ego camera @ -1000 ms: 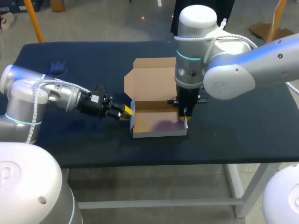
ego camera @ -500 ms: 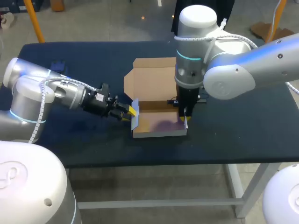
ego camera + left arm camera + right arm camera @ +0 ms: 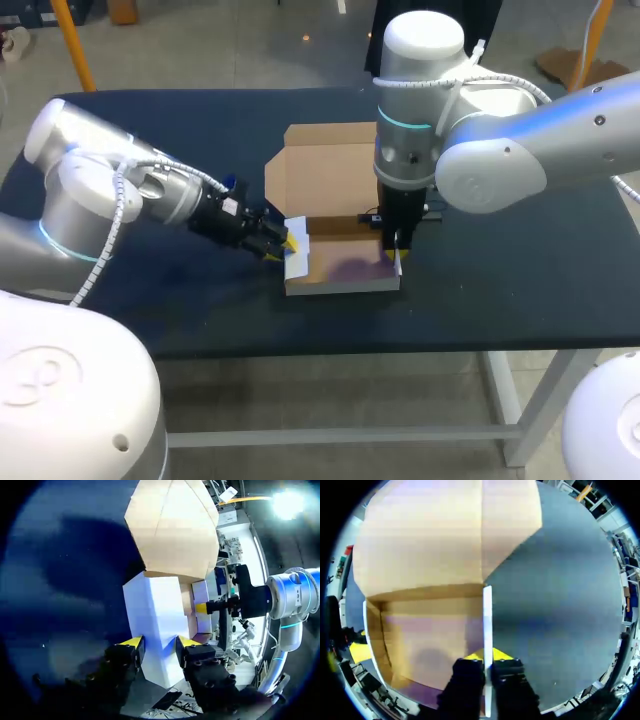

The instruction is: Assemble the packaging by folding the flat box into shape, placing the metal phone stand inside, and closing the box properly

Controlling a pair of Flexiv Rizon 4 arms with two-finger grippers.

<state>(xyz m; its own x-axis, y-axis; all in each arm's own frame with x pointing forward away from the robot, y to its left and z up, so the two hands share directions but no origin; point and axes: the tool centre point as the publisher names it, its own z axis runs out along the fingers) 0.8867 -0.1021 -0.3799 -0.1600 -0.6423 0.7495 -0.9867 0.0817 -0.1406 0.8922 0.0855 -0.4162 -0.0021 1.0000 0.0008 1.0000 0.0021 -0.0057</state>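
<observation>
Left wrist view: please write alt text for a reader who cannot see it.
The left gripper meets the white side flap of a cardboard box on the dark table, its brown lid open ahead. Beyond the flap, the right gripper is at the box's far side.

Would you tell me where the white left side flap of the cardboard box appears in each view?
Head view: white left side flap at the box's left end, tilted inward, at the left claw.
Left wrist view: flap directly ahead of the left claw.
Right wrist view: edge-on, across the box floor from the right claw.
Shared landmark: the open brown cardboard lid.
</observation>
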